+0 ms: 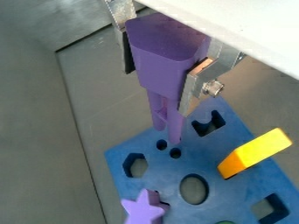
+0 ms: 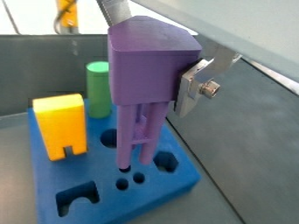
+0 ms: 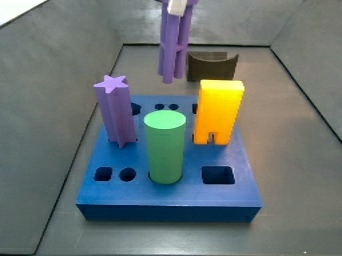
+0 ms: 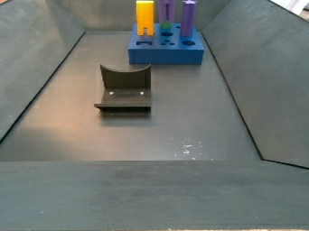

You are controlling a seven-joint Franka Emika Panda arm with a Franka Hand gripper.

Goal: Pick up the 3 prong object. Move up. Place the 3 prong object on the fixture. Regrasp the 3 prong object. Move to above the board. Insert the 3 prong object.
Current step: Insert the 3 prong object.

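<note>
Wrist views: gripper (image 2: pixel 158 79) grips 3 prong object (image 2: pixel 142 96), apparently above board (image 2: pixel 176 179)

- In both wrist views I see the gripper (image 1: pixel 158 52) above the board (image 1: pixel 128 157) only in part: the picture edge cuts its body, and the 3 prong object (image 1: pixel 163 74) hides part of the fingers (image 1: pixel 121 16)
- In a side view the 3 prong object (image 3: pixel 175 40) runs out of the top edge, so the gripper holding it is not visible there
- In a wrist view the purple star post (image 1: pixel 143 208) is cut by the picture edge
- In a side view the fixture (image 3: pixel 214 66) stands almost fully in view behind the yellow block (image 3: pixel 219 110)
- In a side view the board (image 4: pixel 169 52) is far and small, I cannot tell its holes or the prongs
</note>
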